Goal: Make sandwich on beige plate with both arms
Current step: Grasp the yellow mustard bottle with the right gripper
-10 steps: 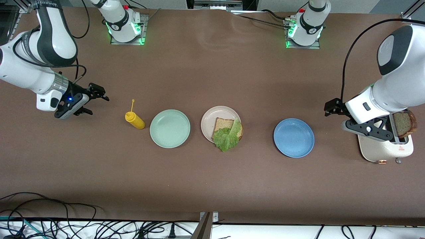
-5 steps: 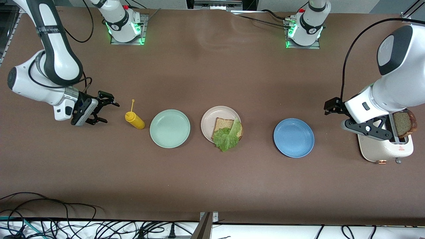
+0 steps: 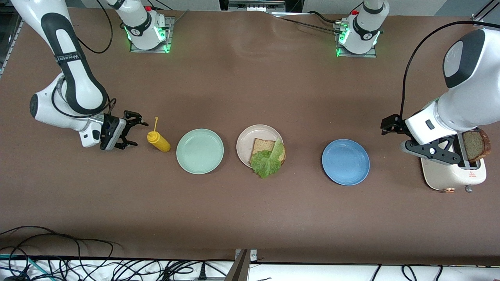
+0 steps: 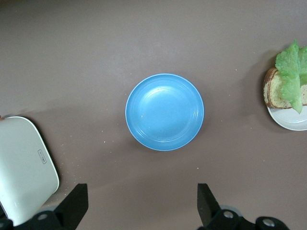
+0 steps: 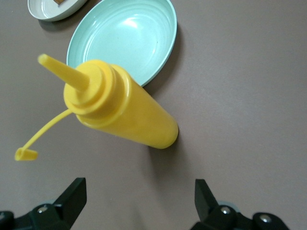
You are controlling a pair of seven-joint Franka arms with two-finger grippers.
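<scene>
You see a wide desk (image 3: 242, 218) covered edge to edge in matte brown sheeting, evenly lit from above with only soft shadows. Along the bottom of the frame runs a white ledge (image 3: 351, 273) where black cables (image 3: 78, 265) tangle, thickest at lower left. A metal bracket (image 3: 243, 263) stands at bottom center. At the top edge, grey framing (image 3: 250, 5) shows.
</scene>
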